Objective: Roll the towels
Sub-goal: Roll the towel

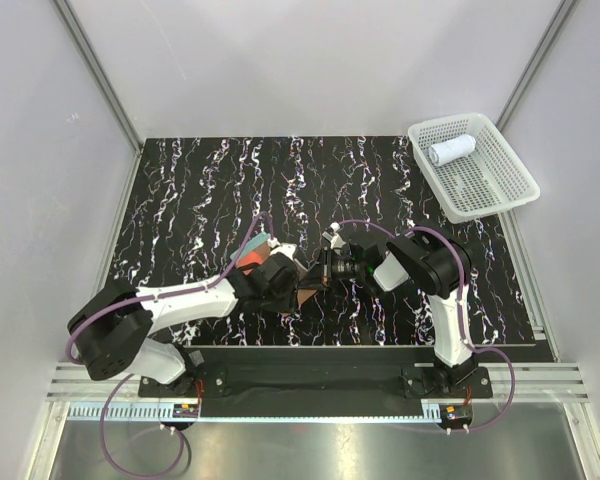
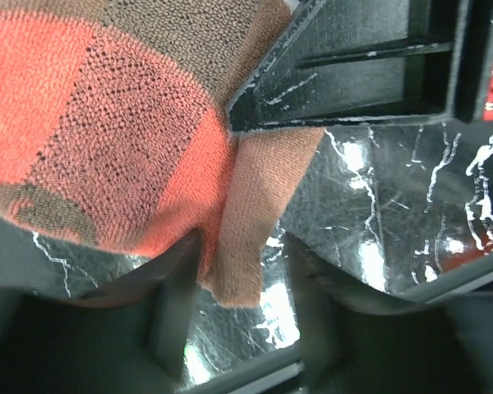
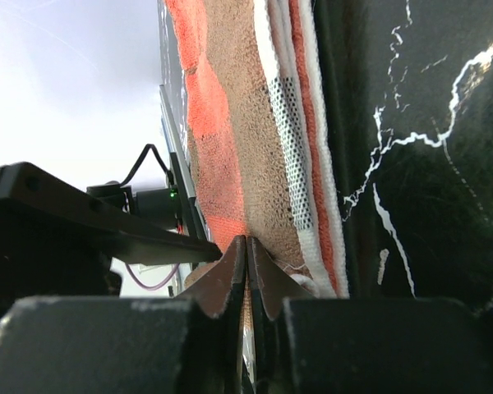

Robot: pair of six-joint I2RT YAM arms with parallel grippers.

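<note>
Right gripper (image 3: pixel 246 256), closed, is pinching an edge of the orange-red towel (image 3: pixel 230 139); left gripper (image 2: pixel 240 324) is straddling a corner, grip unclear. Rolling is probably starting: that edge needs turning over.

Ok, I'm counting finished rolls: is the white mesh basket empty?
No, a rolled white towel lies inside the basket.

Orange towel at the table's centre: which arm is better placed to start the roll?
Probably the right. The right pincer is shut on the orange towel at its edge, ready to turn it. The left pincer only straddles a hanging fold; its grip is unclear.
</note>
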